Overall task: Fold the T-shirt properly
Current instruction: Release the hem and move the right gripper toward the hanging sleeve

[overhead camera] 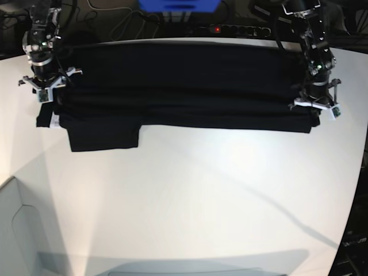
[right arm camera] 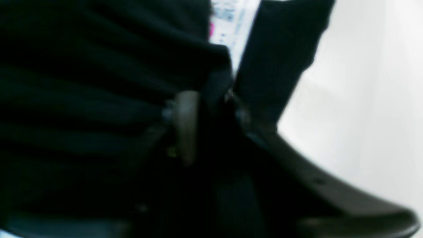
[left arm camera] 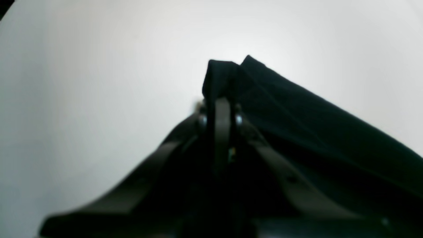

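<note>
The black T-shirt (overhead camera: 184, 86) lies folded into a long band across the far half of the white table (overhead camera: 184, 201). One sleeve (overhead camera: 103, 135) sticks out toward the front at the left. My left gripper (overhead camera: 315, 112) stands at the band's right end. In the left wrist view this gripper (left arm camera: 220, 109) is shut on a corner of the T-shirt (left arm camera: 297, 109). My right gripper (overhead camera: 47, 100) is at the band's left end. In its wrist view the right gripper (right arm camera: 213, 109) has its fingers (right arm camera: 186, 125) parted, with the T-shirt (right arm camera: 99, 82) bunched between them. A white printed label (right arm camera: 231, 19) shows just beyond.
Behind the table run a power strip (overhead camera: 230, 29) with a red light, loose cables and a blue object (overhead camera: 178, 4). The table's edge curves off at the right (overhead camera: 359, 172). A pale panel (overhead camera: 23, 230) sits at the lower left.
</note>
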{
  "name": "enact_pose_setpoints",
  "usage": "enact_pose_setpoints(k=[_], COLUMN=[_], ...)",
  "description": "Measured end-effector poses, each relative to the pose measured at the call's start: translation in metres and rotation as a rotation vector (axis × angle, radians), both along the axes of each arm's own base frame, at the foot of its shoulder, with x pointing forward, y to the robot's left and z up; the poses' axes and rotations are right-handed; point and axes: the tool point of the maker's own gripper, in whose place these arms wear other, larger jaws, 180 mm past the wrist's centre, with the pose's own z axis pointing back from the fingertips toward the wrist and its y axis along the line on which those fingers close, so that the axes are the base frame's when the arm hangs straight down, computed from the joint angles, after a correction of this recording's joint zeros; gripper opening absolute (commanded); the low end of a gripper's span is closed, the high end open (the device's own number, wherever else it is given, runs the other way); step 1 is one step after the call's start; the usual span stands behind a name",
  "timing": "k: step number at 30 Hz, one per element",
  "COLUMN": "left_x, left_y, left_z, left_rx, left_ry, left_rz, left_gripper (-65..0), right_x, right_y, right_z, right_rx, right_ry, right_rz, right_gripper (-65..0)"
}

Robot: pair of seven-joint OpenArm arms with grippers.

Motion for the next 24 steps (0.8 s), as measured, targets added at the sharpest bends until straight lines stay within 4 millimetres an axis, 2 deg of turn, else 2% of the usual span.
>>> enact_pose_setpoints(k=[3,5,7,10,13,19,24], left_x=[-0.001,-0.005,-0.008,-0.007,-0.010,-0.012,-0.012], left_y=[0.000,0.000,0.000,0.002,0.001,0.002,0.001], left_z=[-0.001,-0.003,-0.004,-0.003,-0.004,-0.005,-0.006], left_rx=[0.000,0.000,0.003,0.008,0.010,0.010,0.007], left_ry=[0.003,0.012,0.019,0.017,0.023,0.029,0.028], left_rz=[0.000,0.000,0.000,0.002,0.000,0.002,0.003], left_gripper=[-63.6,-59.6,-53.4,-44.6,-43.3,-43.3,-43.3], right_x=[0.000,0.005,0.010,0.019,0.037,0.078,0.109], right_y=[-0.004,-0.008,-0.012,0.008,0.029,0.042,0.051], right_z=[0.008,0.027,0.047,0.069,0.082,0.076,0.043], right_rx=[-0.024,-0.042,-0.060,-0.032,0.004,-0.011,0.021], right_ry=[0.005,-0.040,-0.097,-0.153,-0.196,-0.066,0.067], right_rz=[-0.004,-0.012,-0.032,0.032,0.076,0.124,0.144], right_gripper=[-26.9,-23.1,-22.0,-22.0,-22.0,-22.0,-22.0])
